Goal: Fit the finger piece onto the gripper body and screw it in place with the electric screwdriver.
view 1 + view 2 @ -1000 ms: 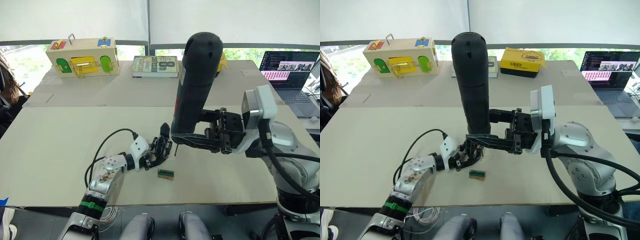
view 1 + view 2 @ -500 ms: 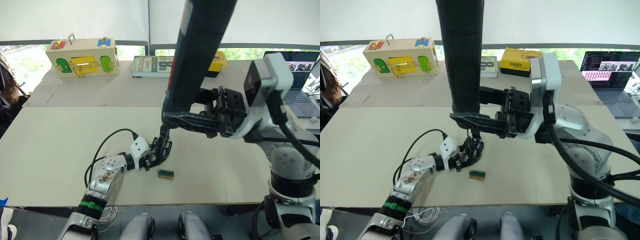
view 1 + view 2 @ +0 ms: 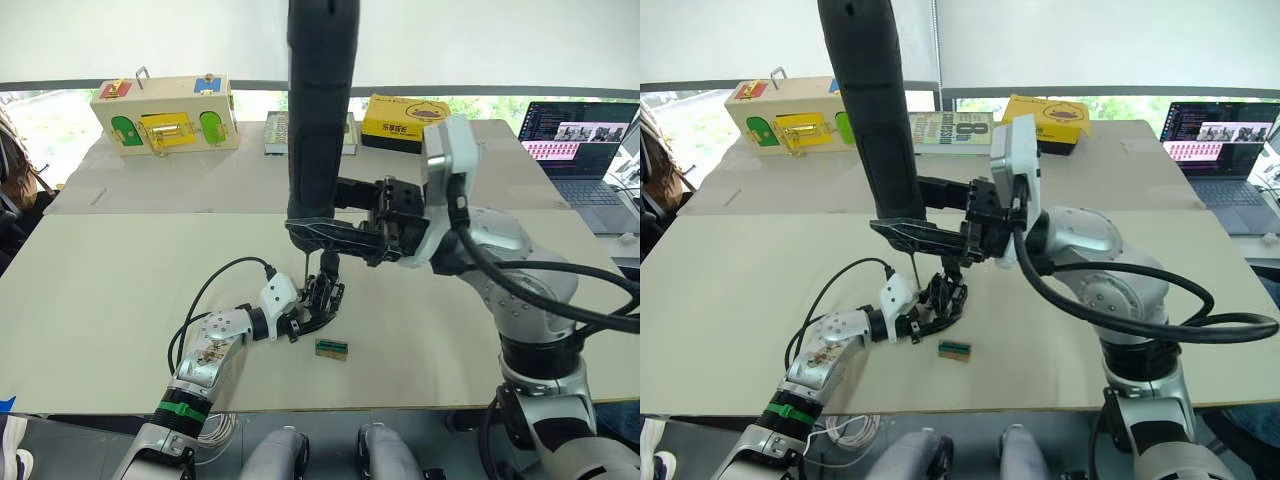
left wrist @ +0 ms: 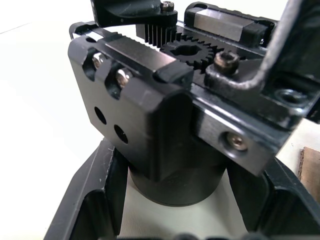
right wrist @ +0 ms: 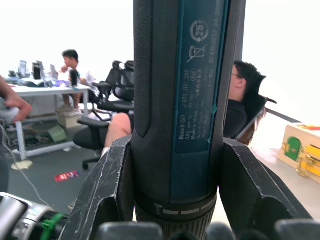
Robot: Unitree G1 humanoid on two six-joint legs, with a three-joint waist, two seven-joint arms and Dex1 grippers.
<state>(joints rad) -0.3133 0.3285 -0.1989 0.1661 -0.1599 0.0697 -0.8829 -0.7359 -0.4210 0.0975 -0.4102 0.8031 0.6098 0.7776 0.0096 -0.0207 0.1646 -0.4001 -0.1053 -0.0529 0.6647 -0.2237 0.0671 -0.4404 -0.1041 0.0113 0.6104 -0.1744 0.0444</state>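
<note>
Since 1 s ago, R gripper (image 3: 335, 236) swung electric screwdriver (image 3: 320, 110) left, upright, clamped. L gripper (image 3: 318, 306) clamps gripper body (image 4: 165, 125) on table (image 3: 120, 270); finger piece (image 3: 329, 263) seated on top. I keep bit vertical over screw, rise slightly.

The electric screwdriver (image 5: 180, 100) reads "Bosch GO"; the book (image 3: 952, 128) shows "8"

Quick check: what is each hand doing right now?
Left hand: closed on the gripper body, holding it on the table.
Right hand: closed around the electric screwdriver, held upright over the gripper body.
</note>
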